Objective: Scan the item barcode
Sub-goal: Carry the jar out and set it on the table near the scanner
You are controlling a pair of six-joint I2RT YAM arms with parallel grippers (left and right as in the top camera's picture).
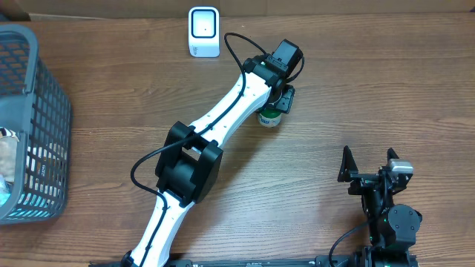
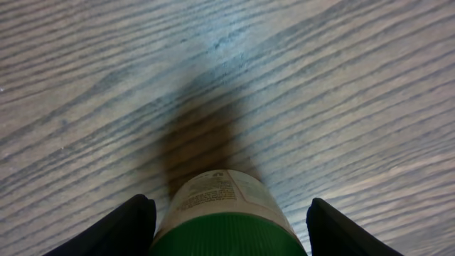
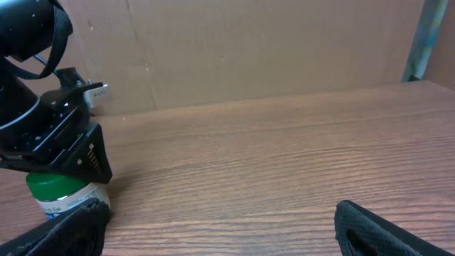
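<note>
The item is a small jar with a green lid and a white printed label [image 1: 269, 116], standing upright on the wooden table. My left gripper [image 1: 277, 102] hangs over it from above, open, a finger on each side of the lid. In the left wrist view the jar [image 2: 226, 213] fills the space between the dark fingers [image 2: 121, 231]; a narrow gap shows on the right side. The right wrist view shows the jar [image 3: 62, 193] under the left arm's black head. A white barcode scanner [image 1: 203, 31] stands at the table's far edge. My right gripper [image 1: 369, 163] rests open at the near right with nothing in it.
A grey plastic basket [image 1: 33, 81] with packaged goods stands at the left edge. The left arm's white links [image 1: 223, 119] stretch diagonally across the table's middle. A cardboard wall [image 3: 249, 50] closes off the far side.
</note>
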